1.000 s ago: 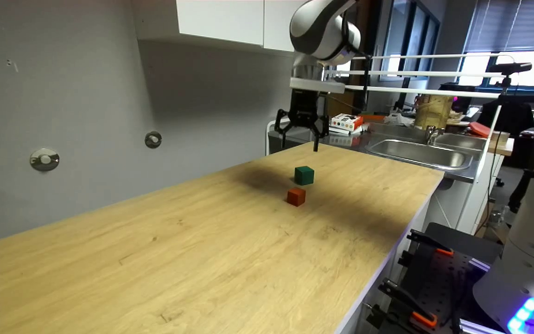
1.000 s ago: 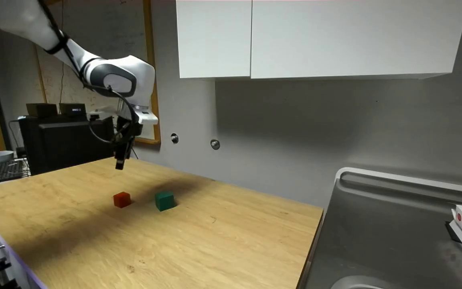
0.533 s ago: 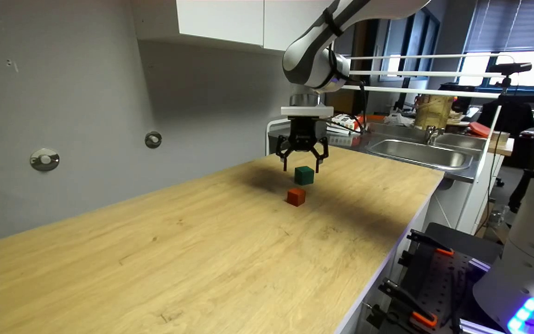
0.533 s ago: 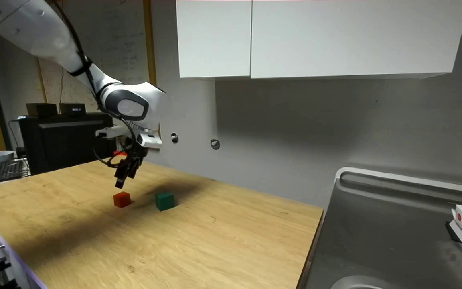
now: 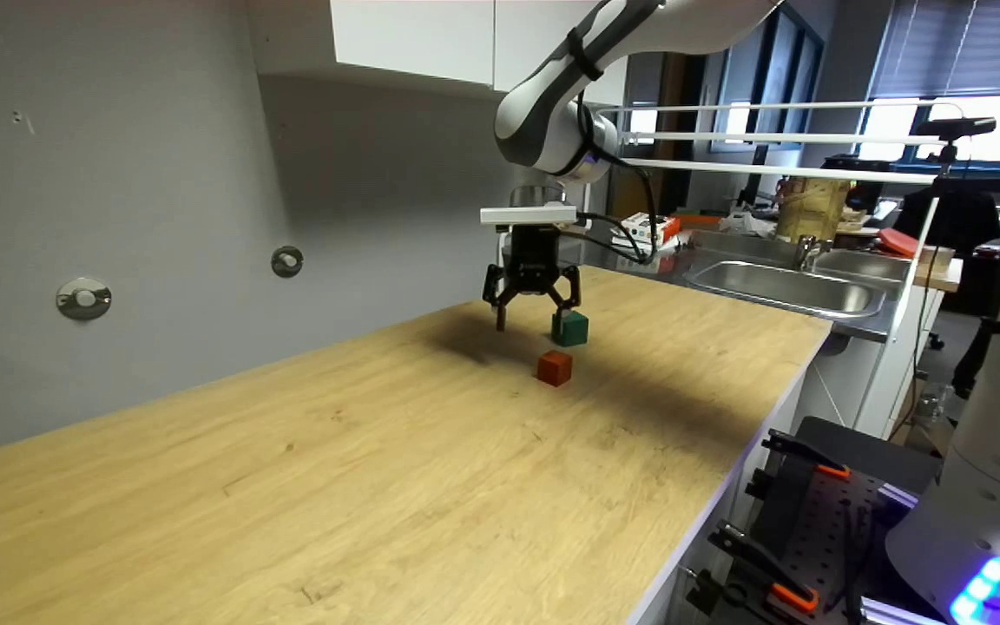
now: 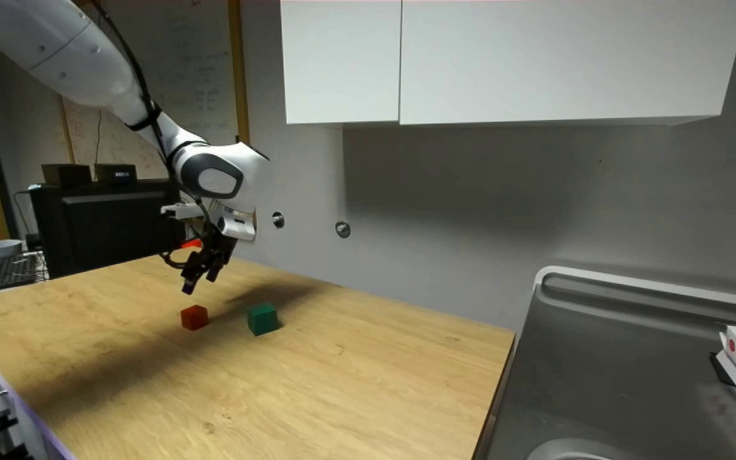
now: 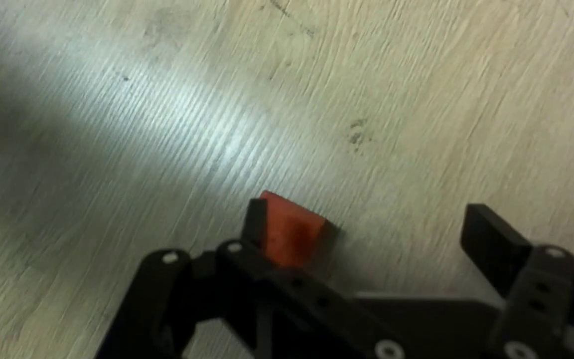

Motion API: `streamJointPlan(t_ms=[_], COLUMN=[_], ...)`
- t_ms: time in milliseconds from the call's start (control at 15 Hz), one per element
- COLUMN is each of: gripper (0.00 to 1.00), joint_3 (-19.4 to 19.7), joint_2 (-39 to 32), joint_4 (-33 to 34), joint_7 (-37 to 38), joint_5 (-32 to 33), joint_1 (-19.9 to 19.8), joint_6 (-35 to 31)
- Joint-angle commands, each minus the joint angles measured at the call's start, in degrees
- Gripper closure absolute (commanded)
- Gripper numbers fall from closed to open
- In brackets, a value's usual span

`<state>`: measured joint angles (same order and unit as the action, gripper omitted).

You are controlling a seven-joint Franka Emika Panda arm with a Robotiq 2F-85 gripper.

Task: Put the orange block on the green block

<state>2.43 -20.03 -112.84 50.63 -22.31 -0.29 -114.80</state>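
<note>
Tool (image 5: 530,323) hangs in the air above the bench (image 5: 335,486)

I see its two fingers (image 5: 501,319) spread wide, with nothing in their grip. The orange block (image 6: 195,317) sits on the bench. In an exterior view, the green block (image 6: 262,319) sits near it at three o'clock, not touching. In the wrist view, one finger hides part of the orange block.

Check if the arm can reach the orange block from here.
Likely yes: gripper open, nothing atop the orange block. But one finger overlaps it in the wrist view, so shift before lowering.
</note>
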Motion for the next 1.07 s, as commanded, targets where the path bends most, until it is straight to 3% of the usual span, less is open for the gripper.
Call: streamJointPlan(t_ms=[0, 1000], gripper=[0.00, 0.00], joint_3=[0.30, 0.66], joint_2=[-3.97, -3.01], joint_4=[3.11, -1.40], joint_7=[4.01, 8.54], joint_5=[-0.91, -3.09], joint_1=[0.38, -0.77], joint_6=[1.05, 2.16])
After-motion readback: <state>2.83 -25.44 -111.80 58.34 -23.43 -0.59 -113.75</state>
